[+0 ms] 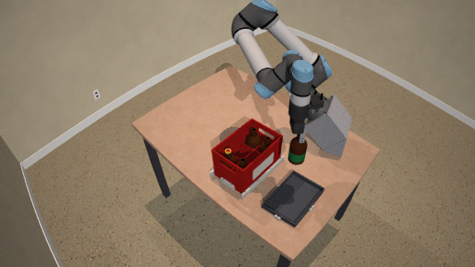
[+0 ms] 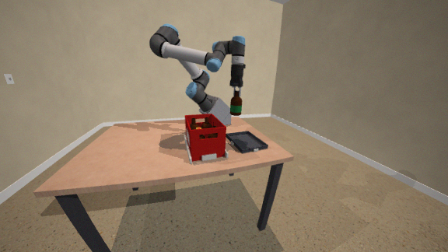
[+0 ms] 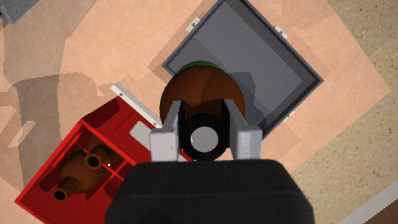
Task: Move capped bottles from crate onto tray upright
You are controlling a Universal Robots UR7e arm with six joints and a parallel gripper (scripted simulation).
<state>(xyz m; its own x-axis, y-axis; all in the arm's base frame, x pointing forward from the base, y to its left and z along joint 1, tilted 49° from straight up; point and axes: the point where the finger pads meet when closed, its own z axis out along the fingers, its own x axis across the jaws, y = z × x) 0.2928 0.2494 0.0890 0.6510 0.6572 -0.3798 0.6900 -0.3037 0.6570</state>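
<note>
- Clearly, the brown bottle (image 1: 297, 150) (image 2: 236, 105) (image 3: 202, 90) is off the table (image 1: 181, 119) (image 2: 128, 155) (image 3: 350, 85), upright in the air, with its neck up and its base down. A green label wraps its lower body; from the wrist, its top is a pale grey disc inside a black ring.
- It hangs beside the red crate (image 1: 228, 170) (image 2: 208, 148) (image 3: 107, 116), on the side where the tray (image 1: 305, 199) (image 2: 249, 141) (image 3: 270, 50) lies, and is well apart from the tabletop.
- Inside the crate, another capped bottle (image 1: 228, 151) (image 2: 198, 128) shows a yellow top with a red centre. Three more brown bottles have dark, open mouths: one (image 1: 253, 137) with a broad round shoulder, one (image 1: 266, 142) just beside it, and one (image 1: 242, 162) near the capped one.
- The crate stands upright, divided into compartments, with pale strips (image 1: 264, 177) (image 2: 209, 156) (image 3: 135, 104) around its foot. The tray is dark grey, shallow and low-rimmed, lying flat near it.
- The gripper (image 1: 301, 137) (image 2: 237, 91) (image 3: 203, 114) is clamped on the bottle's neck, one grey finger on either side.
- From its slanted grey base (image 1: 330, 128) (image 2: 220, 112), the arm (image 1: 253, 51) (image 2: 184, 53) rises to a high elbow; the forearm slopes down to the wrist, and the last section points straight down.
</note>
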